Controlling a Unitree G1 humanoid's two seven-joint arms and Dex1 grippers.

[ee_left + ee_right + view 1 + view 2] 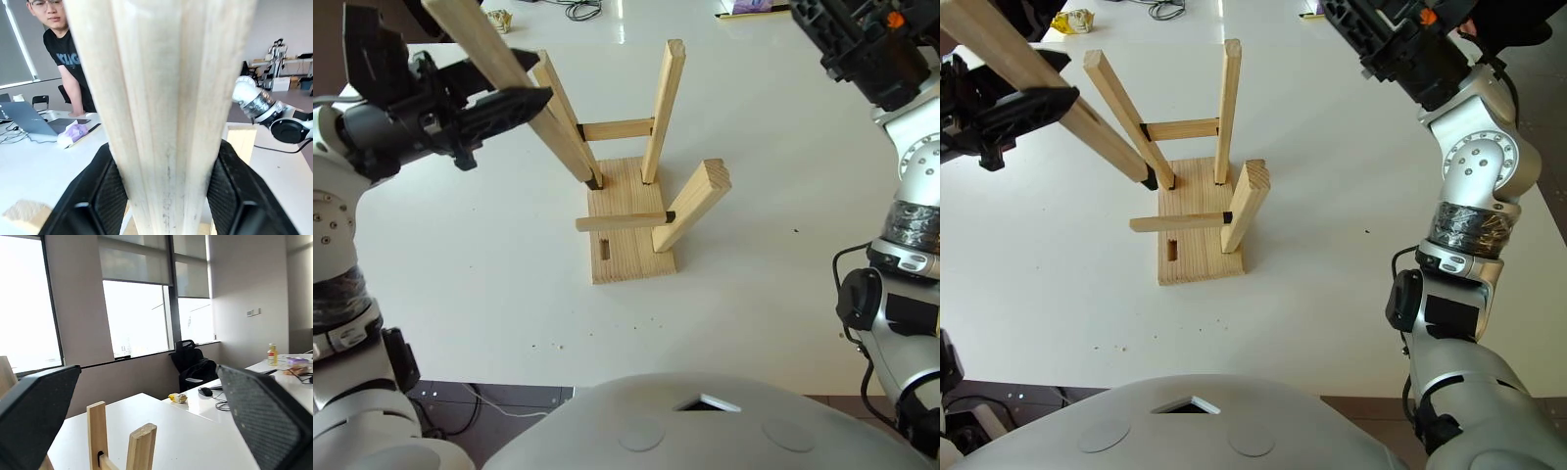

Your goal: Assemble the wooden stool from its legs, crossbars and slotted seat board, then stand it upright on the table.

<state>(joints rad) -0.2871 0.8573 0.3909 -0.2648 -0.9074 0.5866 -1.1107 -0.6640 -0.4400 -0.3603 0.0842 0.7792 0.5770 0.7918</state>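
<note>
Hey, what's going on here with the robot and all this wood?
The robot is building a stool upside down on the table. The seat board lies flat with three legs standing in it. The left gripper holds the fourth leg above the table; one slot is empty. The right gripper is open, holding nothing.

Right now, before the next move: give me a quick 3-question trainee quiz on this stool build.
1. True or false: the right hand is gripping a crossbar.
2. How many legs already stand in the seat board? A) two B) three C) four
3. Fill in: the left hand, raised over the table, is shut on the fourth ____.

Key: 1 false, it is open and empty. 2 B. 3 leg.
</note>
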